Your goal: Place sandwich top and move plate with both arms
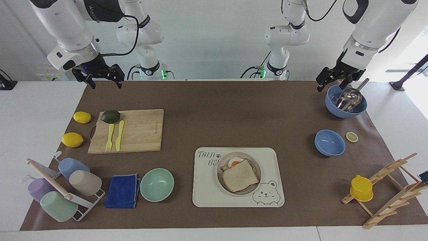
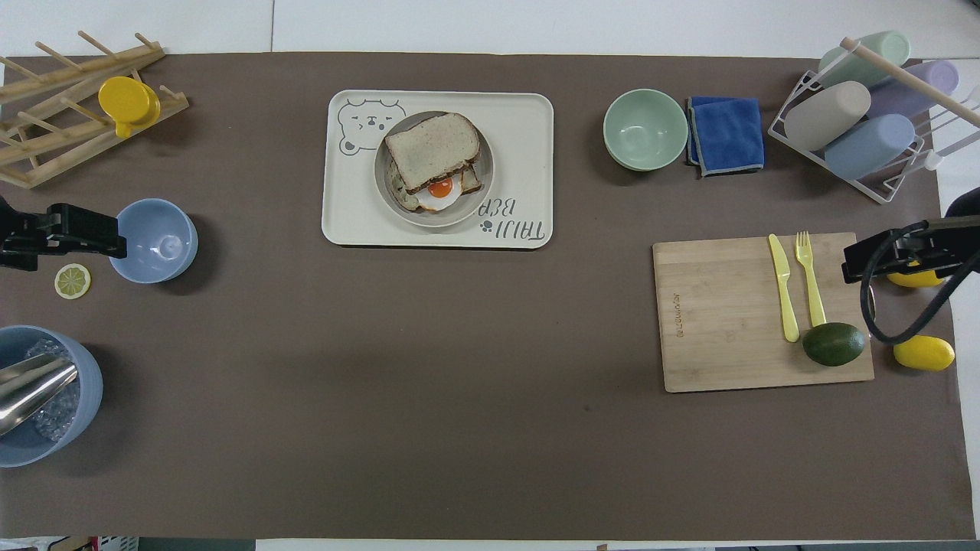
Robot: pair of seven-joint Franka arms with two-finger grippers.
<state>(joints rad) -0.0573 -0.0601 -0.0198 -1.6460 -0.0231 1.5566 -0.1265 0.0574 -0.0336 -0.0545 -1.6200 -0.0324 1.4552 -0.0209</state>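
Note:
The sandwich top [image 1: 240,175], a plain light-brown bread slice, lies on the egg-topped toast on the small round plate [image 1: 219,179]. The plate stands on the cream bear tray [image 1: 207,187]. In the overhead view the bread [image 2: 431,149] covers most of the egg toast on the plate [image 2: 484,187]. My left gripper [image 1: 330,85] hangs open and empty in the air by the small blue bowl; it also shows in the overhead view [image 2: 84,233]. My right gripper [image 1: 105,83] hangs open and empty over the mat's edge at the right arm's end; it also shows in the overhead view [image 2: 880,260].
A mint-green bowl [image 1: 156,184] and a blue cloth [image 1: 123,190] lie beside the tray. A cutting board [image 1: 127,131] holds an avocado, fork and knife, with two lemons beside it. A small blue bowl [image 1: 329,143], a lemon slice, a wooden rack and a cup rack [image 1: 63,187] stand around.

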